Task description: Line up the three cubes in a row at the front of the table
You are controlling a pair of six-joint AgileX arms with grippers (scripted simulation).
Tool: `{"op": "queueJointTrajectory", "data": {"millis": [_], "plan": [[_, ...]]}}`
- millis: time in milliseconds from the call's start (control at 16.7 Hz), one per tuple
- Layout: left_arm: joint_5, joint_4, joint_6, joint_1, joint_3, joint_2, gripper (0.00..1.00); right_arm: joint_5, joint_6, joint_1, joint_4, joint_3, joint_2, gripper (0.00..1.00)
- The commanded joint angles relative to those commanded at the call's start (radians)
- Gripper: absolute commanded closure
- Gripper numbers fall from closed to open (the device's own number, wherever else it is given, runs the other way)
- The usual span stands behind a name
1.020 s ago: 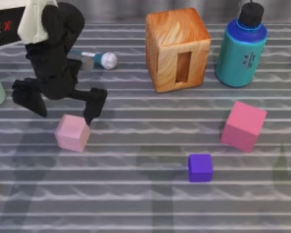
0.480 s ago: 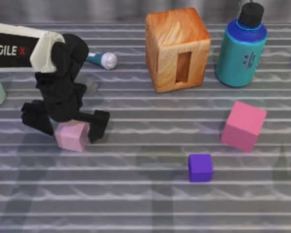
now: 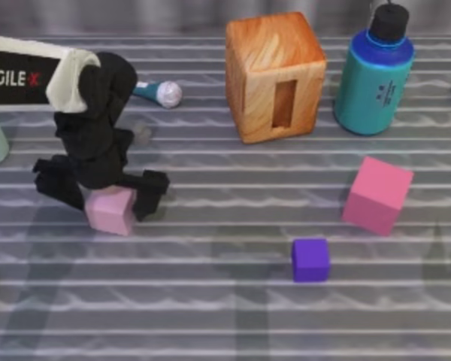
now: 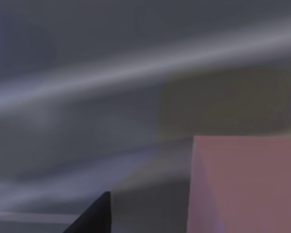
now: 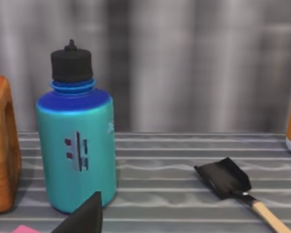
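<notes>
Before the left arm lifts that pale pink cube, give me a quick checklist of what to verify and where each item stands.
1. Left gripper straddles the pale pink cube: ok, a finger sits on each side in the top view.
2. Fingers closed firmly on the cube: cannot tell; the left wrist view shows only one cube face and a finger tip.
3. Cube level on the table: ok, it looks flat.
4. Front of the table free for a row: ok, only the purple cube is near it.
5. Hot pink cube out of the way: ok, far right.
6. Right gripper parked: cannot tell, off the top view.
</notes>
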Motion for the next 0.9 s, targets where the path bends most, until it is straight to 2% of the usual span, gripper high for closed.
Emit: {"op": "queueJointTrajectory", "data": {"millis": [480,900], "plan": [[0.000,0.000,0.000,0.000,0.000,0.000,0.98,0.000,0.000,0.000,0.000,0.000,0.000,0.00],[0.000,0.000,0.000,0.000,0.000,0.000,1.00,0.000,0.000,0.000,0.000,0.000,0.000,0.00]]}}
